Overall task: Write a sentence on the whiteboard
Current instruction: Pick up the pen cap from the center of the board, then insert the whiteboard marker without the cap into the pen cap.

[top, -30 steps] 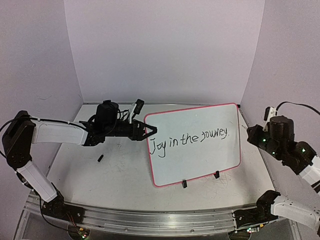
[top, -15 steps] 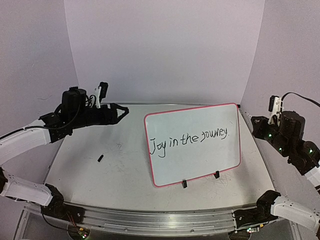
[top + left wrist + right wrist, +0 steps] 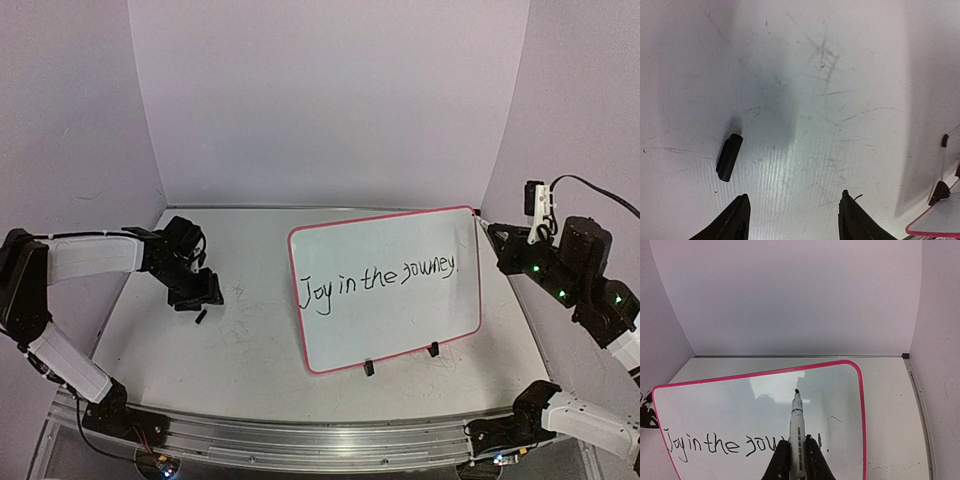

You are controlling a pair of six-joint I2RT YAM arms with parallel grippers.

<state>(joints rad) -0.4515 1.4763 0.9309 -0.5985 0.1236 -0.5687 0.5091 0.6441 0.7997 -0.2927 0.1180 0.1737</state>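
One whiteboard (image 3: 385,285) stands on the grey table (image 3: 250,350), right of centre and turned slightly askew, its long edges running left to right. It is a flat, glossy white rectangle with rounded corners and a thin pink-red border. Two small black feet (image 3: 368,367) sit at its lower long edge. Across its middle runs one line of black handwriting, "Joy in the journey", with a small closing mark at the right end.

In front of the board's right part, the right gripper (image 3: 797,447) is pinched on a marker (image 3: 796,422). The marker is a slim white barrel with small print along it and a black tip. The dark fingers (image 3: 781,462) press its lower barrel from both sides. In the right wrist view the tip points away towards the board's upper half, above the written line; whether it touches the surface cannot be told.

Well to the left of the board, the left gripper (image 3: 793,197) faces down at the table with its two black tapered fingers spread apart and nothing between them. A short black cylindrical cap (image 3: 729,157) lies on its side just beyond the left fingertip, apart from it. The tabletop here is matt, scuffed and crossed by faint pen scratches. Smooth lilac walls (image 3: 320,100) close in the table on three sides.
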